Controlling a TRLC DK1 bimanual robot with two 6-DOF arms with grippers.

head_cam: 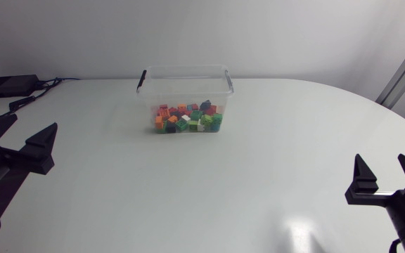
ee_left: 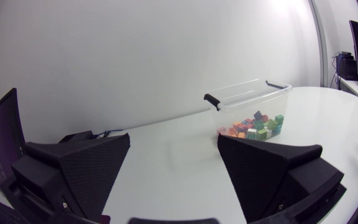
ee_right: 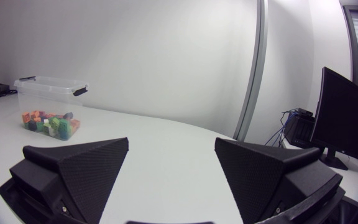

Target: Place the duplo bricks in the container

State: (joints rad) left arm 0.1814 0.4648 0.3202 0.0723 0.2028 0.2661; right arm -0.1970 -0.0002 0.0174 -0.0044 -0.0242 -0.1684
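All duplo bricks (head_cam: 187,117) in view lie inside the container (head_cam: 185,88); none lie on the surface (head_cam: 209,183) around it. The left pincer (head_cam: 32,123) and right pincer (head_cam: 380,158) stand wide open and empty, well apart from the container. Risk: a needless reach could strike its wall and shift it.

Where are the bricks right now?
In the head view, the bricks sit inside the clear container at the far middle of the table, well away from the left gripper and right gripper.
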